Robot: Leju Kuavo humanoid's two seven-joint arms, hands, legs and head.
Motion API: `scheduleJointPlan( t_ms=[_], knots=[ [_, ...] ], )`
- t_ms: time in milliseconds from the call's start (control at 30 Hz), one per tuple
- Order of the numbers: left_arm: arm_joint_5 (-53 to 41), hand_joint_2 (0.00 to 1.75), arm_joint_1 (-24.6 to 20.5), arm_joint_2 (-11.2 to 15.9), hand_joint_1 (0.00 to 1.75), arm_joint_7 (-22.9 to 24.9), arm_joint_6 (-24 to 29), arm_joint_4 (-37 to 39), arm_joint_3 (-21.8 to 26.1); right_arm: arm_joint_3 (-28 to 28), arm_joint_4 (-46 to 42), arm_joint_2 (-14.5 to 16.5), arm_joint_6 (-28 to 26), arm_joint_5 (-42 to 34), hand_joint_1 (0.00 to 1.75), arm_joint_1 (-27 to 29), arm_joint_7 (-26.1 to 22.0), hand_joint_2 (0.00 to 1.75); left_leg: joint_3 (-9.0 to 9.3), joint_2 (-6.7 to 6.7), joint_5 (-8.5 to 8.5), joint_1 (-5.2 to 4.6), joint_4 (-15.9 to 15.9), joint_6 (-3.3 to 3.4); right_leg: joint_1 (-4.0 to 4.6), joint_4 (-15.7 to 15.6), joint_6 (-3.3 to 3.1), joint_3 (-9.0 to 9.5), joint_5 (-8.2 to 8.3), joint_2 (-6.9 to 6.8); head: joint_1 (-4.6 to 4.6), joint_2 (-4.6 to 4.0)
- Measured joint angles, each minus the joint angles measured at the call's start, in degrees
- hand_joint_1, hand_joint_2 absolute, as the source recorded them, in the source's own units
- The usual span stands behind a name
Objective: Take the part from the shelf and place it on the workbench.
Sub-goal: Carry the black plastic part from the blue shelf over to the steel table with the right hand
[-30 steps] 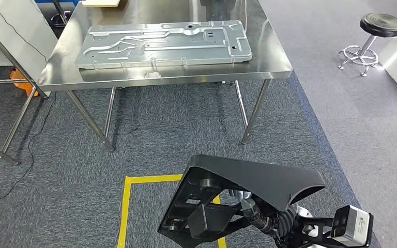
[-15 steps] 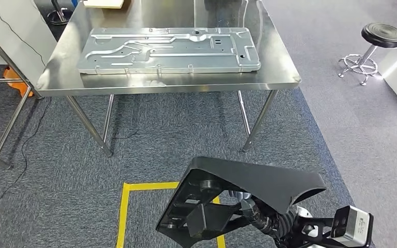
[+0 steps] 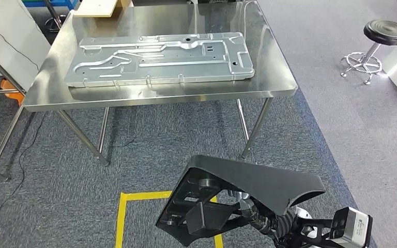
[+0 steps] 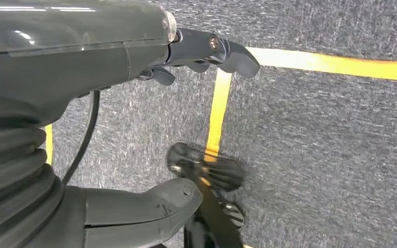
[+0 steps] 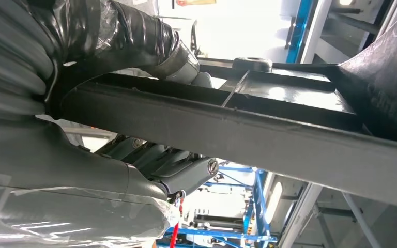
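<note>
- Low in the head view, the right hand [image 3: 269, 223] grips a black moulded part [image 3: 248, 194], matte plastic with a smooth curved top and a ribbed, hollow underside, carried above the grey carpet [image 3: 82, 170]. Ahead stands the workbench [image 3: 274, 67], brushed stainless steel on thin legs, well apart from the part. Flat on it lies a long stamped metal panel [image 3: 160, 57], silvery, with raised channels and small holes. A yellow tape outline [image 3: 129, 206] marks the floor just beside the part; a black-topped stool [image 3: 385, 31] on a chrome base stands off to the right.
- From the left wrist, the left hand [image 4: 150, 103] hangs over speckled carpet [image 4: 331, 155] crossed by yellow tape lines [image 4: 331, 63]: glossy grey cover, ribbed cuff, thick thumb and darker fingers [image 4: 222, 51] spread, nothing in them.
- From the right wrist, the right hand [image 5: 150, 119] wraps a flat black bar of the part [image 5: 248, 134], thumb on one side and fingers [image 5: 186, 173] on the other, closed tight; the part's rough-textured wall [image 5: 387, 77] rises beyond.
</note>
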Motion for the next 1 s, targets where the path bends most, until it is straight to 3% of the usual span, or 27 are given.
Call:
scheduleJointPlan(
  t_ms=[67, 133, 233, 300, 400, 467, 500, 600, 633, 667, 767, 833, 933, 967, 1000],
  knots=[
    [0.0, 1.75, 0.1, 0.0, 0.00, 0.0, 0.0, 0.0, 0.0, 0.0, 0.0, 0.0, 0.0, 0.0, 1.47, 0.1, 0.0, 1.75, 1.58, 0.01, 5.75, 0.06, -7.1, 0.15, -0.07, 0.0, 0.41, 1.45, -1.16, 0.05, 0.01, 0.00],
    [0.1, 1.75, 0.1, 0.0, 0.00, 0.0, 0.0, 0.0, 0.0, 0.0, 0.0, 0.0, -0.2, 0.1, 1.47, 0.1, 0.0, 1.75, 2.71, 0.05, 8.77, -0.19, -12.4, 0.74, -0.04, 0.1, 1.02, 2.00, -2.03, 0.09, -0.01, 0.00],
    [0.1, 1.75, 0.3, 0.0, 0.00, 0.1, 0.0, 0.0, 0.0, 0.1, -0.2, 0.0, -0.6, 0.6, 1.47, 0.1, -0.3, 1.75, 3.11, -0.03, 8.73, -0.34, -13.4, 1.92, 0.09, 0.7, 1.87, 1.98, -2.58, 0.13, -0.04, 0.00],
    [0.1, 1.75, 0.4, 0.0, 0.00, 0.1, 0.0, 0.0, 0.0, 0.1, -0.7, 0.0, -1.3, 1.2, 1.47, 0.1, -0.8, 1.75, 4.05, -0.09, 8.34, -0.18, -13.8, 2.56, -0.03, 3.4, 2.33, 0.91, -2.90, 0.06, -0.02, 0.00],
    [-0.1, 1.75, 0.2, 0.0, 0.00, 0.0, -0.1, 0.0, 0.0, 0.1, -1.2, 0.0, -2.3, 1.5, 1.47, -0.5, -1.1, 1.75, 5.44, -0.10, 7.27, -0.15, -14.0, 3.22, -0.31, 14.1, 3.09, -5.78, -6.25, -0.03, -0.01, 0.00],
    [-0.2, 1.75, 0.2, 0.0, 0.00, -0.1, -0.2, 0.0, 0.0, 0.1, -1.3, 0.0, -2.9, 1.3, 1.47, -1.0, -0.8, 1.75, 6.59, -0.14, 6.32, -0.22, -14.0, 3.23, -0.41, 18.1, 3.27, -9.57, -7.82, -0.03, -0.01, 0.00],
    [-0.2, 1.75, 0.2, 0.0, 0.00, -0.2, -0.2, 0.0, 0.0, 0.1, -1.3, 0.0, -3.1, 1.2, 1.47, -1.3, -0.6, 1.75, 7.34, -0.17, 5.78, -0.26, -14.0, 3.18, -0.42, 17.3, 3.18, -10.11, -6.95, -0.03, -0.02, 0.00],
    [-0.3, 1.75, 0.2, 0.0, 0.00, -0.3, -0.3, 0.0, 0.0, 0.1, -1.3, 0.0, -3.3, 1.0, 1.47, -2.2, -0.2, 1.75, 9.61, -0.27, 4.14, -0.32, -14.2, 2.85, 0.08, 7.3, 2.14, -7.84, 0.92, -0.04, -0.02, 0.00],
    [-0.4, 1.75, 0.1, 0.0, 0.00, -0.3, -0.4, 0.0, 0.0, 0.1, -1.3, 0.0, -3.3, 1.0, 1.47, -2.4, -0.1, 1.75, 9.99, -0.33, 3.73, -0.30, -14.3, 2.61, 0.41, 4.6, 1.65, -7.21, 2.68, -0.05, 0.00, 0.00],
    [-0.4, 1.75, 0.0, -0.1, 0.00, -0.3, -0.4, 0.0, 0.0, 0.1, -1.3, 0.0, -3.3, 1.0, 1.47, -2.6, 0.0, 1.75, 10.17, -0.37, 3.44, -0.25, -14.5, 2.29, 0.73, 3.1, 1.20, -6.95, 3.62, -0.06, 0.00, 0.00],
    [-0.5, 1.75, -0.1, -0.1, 0.00, -0.4, -0.5, 0.0, 0.0, 0.1, -1.5, 0.0, -3.3, 0.9, 1.47, -3.3, 0.1, 1.75, 10.88, -0.27, 3.58, -0.31, -13.7, 1.12, 0.76, 1.7, 0.26, -5.57, 3.34, 0.10, 0.01, 0.00],
    [-0.5, 1.75, -0.3, -0.1, 0.00, -0.5, -0.6, 0.0, 0.0, 0.1, -1.5, 0.0, -3.3, 0.9, 1.47, -3.7, 0.2, 1.75, 9.91, -0.18, 2.77, -0.28, -10.6, 0.70, 0.37, 0.6, -0.20, -3.76, 2.92, 0.09, 0.00, 0.00],
    [-0.6, 1.75, -0.4, 0.0, 0.00, -0.5, -0.7, 0.0, 0.0, 0.1, -1.5, 0.0, -3.3, 0.9, 1.47, -4.1, 0.5, 1.75, 3.35, -0.13, -1.34, -0.15, -0.7, 0.15, 0.22, 0.3, -0.47, -2.13, 1.73, -0.01, -0.01, 0.00],
    [-0.6, 1.75, -0.3, 0.0, 0.00, -0.5, -0.7, 0.0, 0.0, 0.1, -1.5, 0.0, -3.3, 0.9, 1.47, -4.1, 0.6, 1.75, 1.44, -0.13, -2.30, -0.15, 1.3, -0.01, 0.21, 0.3, -0.42, -1.61, 1.20, 0.01, -0.01, 0.00],
    [-0.6, 1.75, -0.1, 0.0, 0.00, -0.5, -0.7, 0.0, 0.0, 0.1, -1.5, 0.0, -3.3, 0.9, 1.47, -4.1, 0.7, 1.75, 0.34, -0.12, -2.24, -0.15, 1.5, -0.04, 0.19, 0.4, -0.34, -1.02, 0.65, 0.06, -0.01, 0.00]
  ],
)
